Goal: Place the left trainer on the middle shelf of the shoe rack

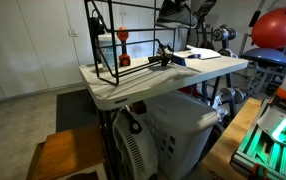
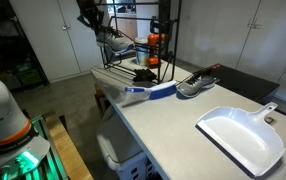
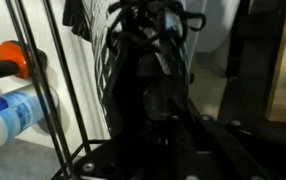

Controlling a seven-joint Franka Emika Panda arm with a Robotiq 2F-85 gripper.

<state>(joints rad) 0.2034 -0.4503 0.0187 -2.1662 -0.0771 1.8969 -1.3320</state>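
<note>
One white dustpan [image 2: 241,138] is lying nearest, close to the near corner of the pale worktop [image 2: 168,125], with its handle pointing away toward the far side. Beyond it, a blue-handled brush [image 2: 153,93] is lying across the middle of the worktop. Just beside the brush, toward the worktop's long far-side edge, a second trainer [image 2: 196,84] is sitting on the surface, grey upper and white sole.

At the far end the shoe rack [image 2: 169,40] is standing upright, thin black rods, taking up the far corner. The gripper [image 2: 101,30] is reaching into the frame from above and is pinching the left trainer [image 2: 113,42], fingers pressed against the shoe. The trainer is hanging from the gripper beside the rack. Cannot tell whether its sole is touching a wire tier.

Wrist view: the laces and dark upper of the trainer [image 3: 148,70] are filling the centre, with black rods crossing beside it. An orange object [image 2: 155,41] is standing inside the rack near one post. A white-and-blue bottle [image 3: 8,110] is showing at the edge of the wrist view, behind the rods.
</note>
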